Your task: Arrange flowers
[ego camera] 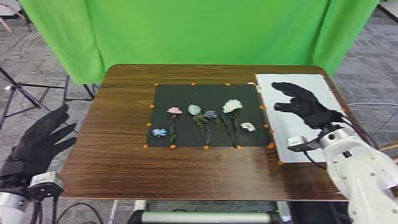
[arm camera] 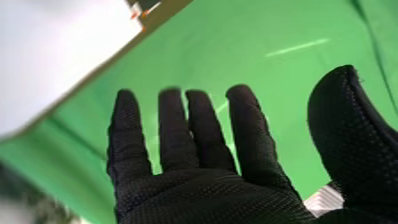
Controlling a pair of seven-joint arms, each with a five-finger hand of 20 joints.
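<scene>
Reaching in over the white board (ego camera: 282, 122), the right hand (ego camera: 309, 107) covers part of that board, so what lies directly beneath it is hidden in the head view. The left forearm (ego camera: 11, 207) is cut off by the bottom edge; its left hand (ego camera: 31, 145) is beside the tabletop (ego camera: 124, 100), fingers straight and fanned apart.

The flowers lie on the dark mat (ego camera: 204, 91), left of the board. A pink flower (ego camera: 174, 110), a pale flower (ego camera: 194, 109), a grey-blue flower (ego camera: 210, 114) and a taller white flower (ego camera: 232, 105) have their stems towards the robot. The middle stems overlap, and which leaf belongs to which is hard to make out. A small blue bloom (ego camera: 159, 132) lies near the mat's left edge, and a small white bloom (ego camera: 249, 127) near its right; the latter seems to be a loose head, though the view is too coarse to be sure.

In the right wrist view, the right hand (arm camera: 204, 197) has its fingers (arm camera: 253, 135) straight, the middle two close together, the thumb held well out. The board is blurred and cut off there.

Orange markers (ego camera: 206, 147) dot the mat's border. A green curtain (ego camera: 204, 35) hangs behind the tabletop, and a partly cropped tripod (ego camera: 27, 95) stands to the left.
</scene>
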